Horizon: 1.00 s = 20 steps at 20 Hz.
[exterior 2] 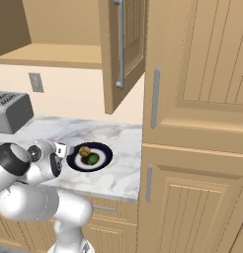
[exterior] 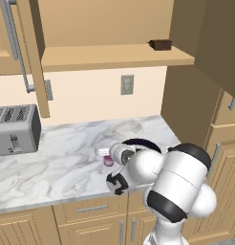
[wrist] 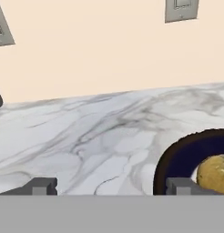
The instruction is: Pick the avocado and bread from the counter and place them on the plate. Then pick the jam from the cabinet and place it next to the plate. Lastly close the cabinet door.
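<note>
- End effector [wrist: 111, 186] spread wide, holding nothing.
- Jam [exterior: 108, 161] on counter [exterior: 57, 162], just beside plate [exterior 2: 104, 157].
- Risk: clipping jam on retreat.
- Cabinet [exterior: 114, 56] door open.

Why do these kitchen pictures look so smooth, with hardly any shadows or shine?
Left base view: the counter is evenly lit, shadows faint. Right base view: no glare on the plate; the avocado looks soft and small. Hand view: the bread is blurry up close.
</note>
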Tool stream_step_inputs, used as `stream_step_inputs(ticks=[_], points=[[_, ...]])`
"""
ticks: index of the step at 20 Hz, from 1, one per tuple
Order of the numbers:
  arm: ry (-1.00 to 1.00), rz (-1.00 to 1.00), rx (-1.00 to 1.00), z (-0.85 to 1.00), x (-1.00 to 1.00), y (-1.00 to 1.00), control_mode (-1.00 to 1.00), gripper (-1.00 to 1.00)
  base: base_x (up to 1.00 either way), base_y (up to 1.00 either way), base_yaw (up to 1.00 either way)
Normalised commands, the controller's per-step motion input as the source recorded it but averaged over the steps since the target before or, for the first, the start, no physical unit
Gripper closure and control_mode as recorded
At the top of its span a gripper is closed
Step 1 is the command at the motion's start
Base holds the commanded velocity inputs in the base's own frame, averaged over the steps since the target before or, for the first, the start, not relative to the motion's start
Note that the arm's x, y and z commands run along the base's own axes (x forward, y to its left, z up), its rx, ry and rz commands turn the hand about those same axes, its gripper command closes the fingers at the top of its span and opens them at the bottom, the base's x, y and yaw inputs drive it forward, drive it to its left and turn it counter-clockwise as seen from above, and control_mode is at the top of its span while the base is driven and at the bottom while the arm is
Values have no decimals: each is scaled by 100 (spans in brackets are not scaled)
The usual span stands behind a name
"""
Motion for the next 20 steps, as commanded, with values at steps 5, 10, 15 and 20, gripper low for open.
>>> stream_step_inputs(ticks=[5, 10, 15, 20], points=[[6, -7, 0, 68, 0, 4, -100, -100, 0, 0, 0], [14, -9, 0, 99, -2, 0, -100, -100, 0, 0, 0], [12, -2, 0, 95, -41, 0, -100, -100, 0, 0, 0], [-2, 5, -2, 72, -100, 2, -100, -100, 0, 0, 0]])
